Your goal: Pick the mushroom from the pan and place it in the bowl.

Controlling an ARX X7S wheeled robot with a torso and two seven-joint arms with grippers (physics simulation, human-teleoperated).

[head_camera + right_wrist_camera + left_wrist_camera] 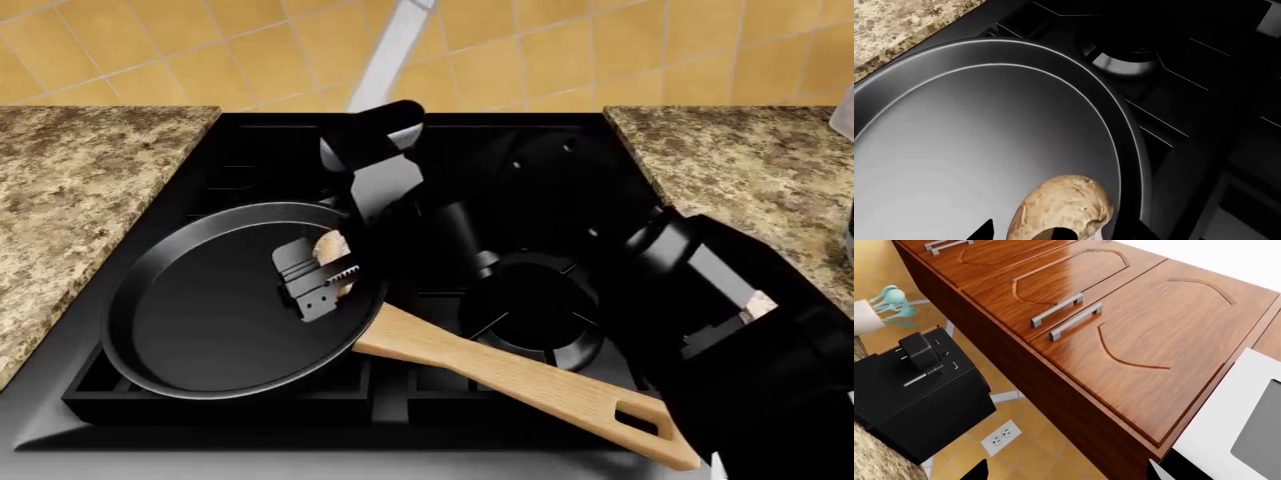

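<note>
One pan (220,320) sits on the black stove (441,400), its single wooden handle (521,378) running toward 4 o'clock in the head view. One mushroom (1062,209) lies inside the pan near the rim, at about 2 o'clock. The right hand (318,278) reaches down onto it, fingers (304,262) on either side of the mushroom, apparently grasping it. The left hand (1064,475) shows only two fingertips, spread apart, pointing at cabinet doors (1121,330). One black appliance (914,395) stands nearby.

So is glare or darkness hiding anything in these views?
Head view: light grey gripper fingers stand out against the black pan, mushroom mostly hidden. Right wrist view: mushroom clear, soft sheen on the pan floor. Left wrist view: glossy cabinets, nothing lost.
</note>
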